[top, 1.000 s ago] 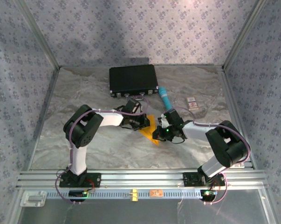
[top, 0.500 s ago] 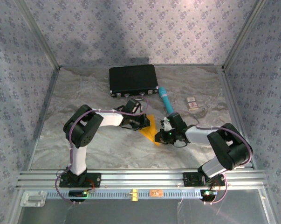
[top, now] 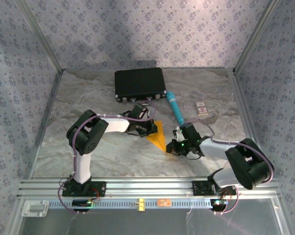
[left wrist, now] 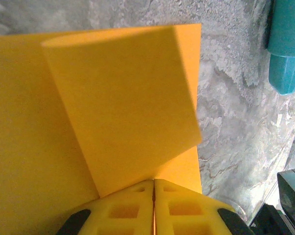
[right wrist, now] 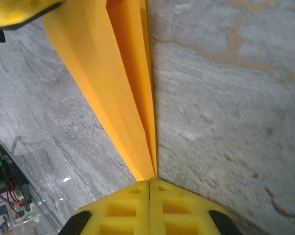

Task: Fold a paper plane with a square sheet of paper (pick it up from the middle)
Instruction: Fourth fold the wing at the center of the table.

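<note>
As the top camera shows it, the paper lies near the middle of the table as a small orange-yellow triangle, its sharpest point aimed toward the near right. The left gripper meets its far-left side, and the right gripper meets the point from the right. Both arms reach low over the surface. Behind them a teal tube lies slanted, its near end just beside the right arm's wrist. A black case sits farther back, and a small card lies off to the right.

From the left wrist, the paper is plain, bright orange-yellow. One flat layer lies on the marbled table. A second flap with straight edges rises from it at a slant and narrows toward the yellow fingers. The left gripper is clenched, its pads pressed together and set down at the flap's edge. The tube shows at the upper right, apart from the paper.

From the right wrist, the paper is a long, slim stack of sharply creased layers. It runs down into the right gripper, whose pads are squeezed together on its point. One of the left gripper's fingers sits at the paper's far end.
</note>
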Controlling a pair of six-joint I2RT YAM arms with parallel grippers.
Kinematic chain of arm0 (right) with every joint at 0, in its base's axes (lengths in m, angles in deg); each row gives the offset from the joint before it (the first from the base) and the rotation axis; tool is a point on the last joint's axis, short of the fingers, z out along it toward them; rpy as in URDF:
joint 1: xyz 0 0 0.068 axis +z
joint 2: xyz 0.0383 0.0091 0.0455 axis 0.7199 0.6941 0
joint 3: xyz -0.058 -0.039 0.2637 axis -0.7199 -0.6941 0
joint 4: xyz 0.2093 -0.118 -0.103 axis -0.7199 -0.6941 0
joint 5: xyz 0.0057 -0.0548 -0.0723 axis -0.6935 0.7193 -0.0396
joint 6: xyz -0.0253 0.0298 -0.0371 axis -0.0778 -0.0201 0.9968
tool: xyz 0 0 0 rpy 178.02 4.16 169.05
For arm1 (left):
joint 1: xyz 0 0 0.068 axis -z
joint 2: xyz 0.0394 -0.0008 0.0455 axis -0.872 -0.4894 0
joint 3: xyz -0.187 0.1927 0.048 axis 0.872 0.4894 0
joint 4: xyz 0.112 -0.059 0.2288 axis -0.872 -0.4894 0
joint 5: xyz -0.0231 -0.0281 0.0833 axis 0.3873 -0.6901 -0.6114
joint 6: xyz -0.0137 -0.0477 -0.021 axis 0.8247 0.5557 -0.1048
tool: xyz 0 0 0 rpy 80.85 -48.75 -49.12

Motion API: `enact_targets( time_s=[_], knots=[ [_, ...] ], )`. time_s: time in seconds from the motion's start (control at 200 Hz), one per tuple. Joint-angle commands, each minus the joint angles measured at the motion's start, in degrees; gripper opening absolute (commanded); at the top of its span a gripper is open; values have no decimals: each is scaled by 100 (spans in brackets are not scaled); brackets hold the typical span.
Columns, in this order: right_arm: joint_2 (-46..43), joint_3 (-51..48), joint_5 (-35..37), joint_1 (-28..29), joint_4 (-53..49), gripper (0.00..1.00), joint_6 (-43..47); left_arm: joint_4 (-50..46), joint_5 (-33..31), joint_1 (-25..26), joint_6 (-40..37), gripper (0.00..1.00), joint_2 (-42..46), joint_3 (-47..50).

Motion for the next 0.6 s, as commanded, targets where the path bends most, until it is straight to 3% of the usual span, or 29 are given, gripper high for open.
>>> enact_targets(
  time_s=[0.0, 0.355, 0.595],
  knots=[
    [-111, -209, 283, 103, -970, 3, -122, -443, -386, -74, -149, 9, -99, 193],
    [-868, 578, 499, 154, -1576, 4, 124, -373, -309, -8, -135, 9, -118, 228],
    [263, 1374, 54, 112, -853, 4, 183, -329, -304, 17, -118, 9, -155, 228]
  ],
)
